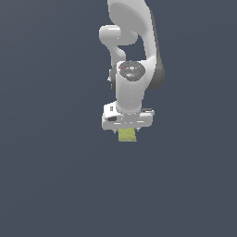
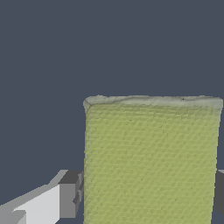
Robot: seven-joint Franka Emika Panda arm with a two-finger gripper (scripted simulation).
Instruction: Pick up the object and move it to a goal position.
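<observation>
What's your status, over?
White gripper straddling the small yellow-green rectangular block, fingers at both sides. Firm grip unconfirmed. No obstacles visible around it.

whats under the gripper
The yellow-green block sits right under the gripper, between its fingers. Its top is hidden by the gripper; whether the fingers touch it can't be told.

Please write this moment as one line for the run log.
phase: grasp | hand: fingers on both sides of yellow-green block | contact: looks closed on it | goal: not visible
</observation>
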